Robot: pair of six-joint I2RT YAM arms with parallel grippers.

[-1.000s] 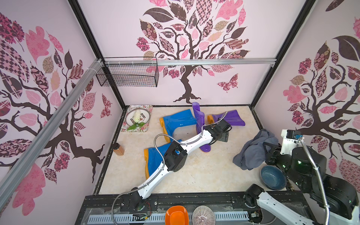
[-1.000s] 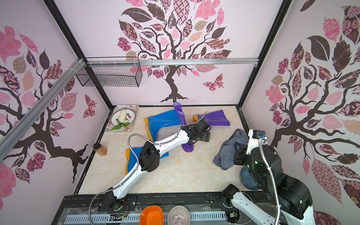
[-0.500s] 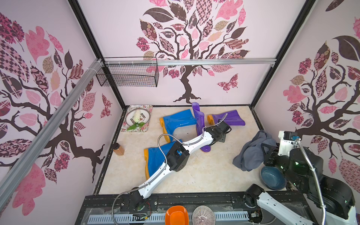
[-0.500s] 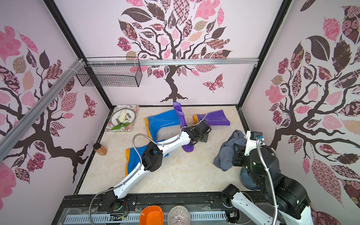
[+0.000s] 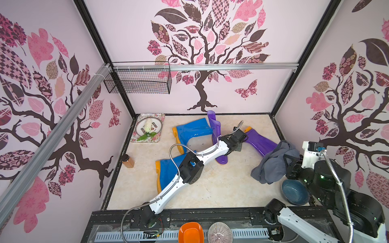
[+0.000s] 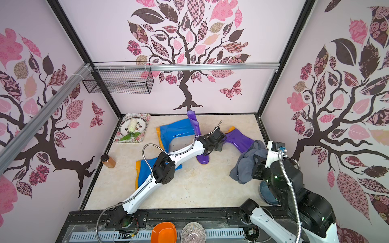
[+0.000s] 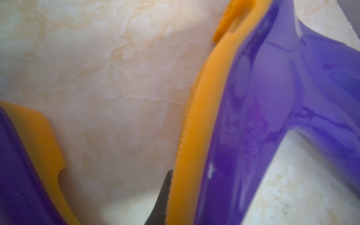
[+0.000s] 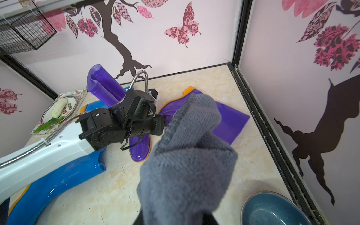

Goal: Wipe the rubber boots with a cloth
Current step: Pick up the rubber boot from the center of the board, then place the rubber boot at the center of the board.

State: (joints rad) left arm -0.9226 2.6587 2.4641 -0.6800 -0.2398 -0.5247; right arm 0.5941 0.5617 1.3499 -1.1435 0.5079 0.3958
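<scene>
diff: arms barely moved since 1s ago
L gripper: at lying glossy purple rubber boot sole, grip unclear
R gripper: pinching dark grey fabric cloth
room: beige floor near front edge

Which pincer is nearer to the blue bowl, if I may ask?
Right. The right pincer, gripping the grey cloth, is beside the blue bowl; the left pincer is away at the lying purple boot.
</scene>
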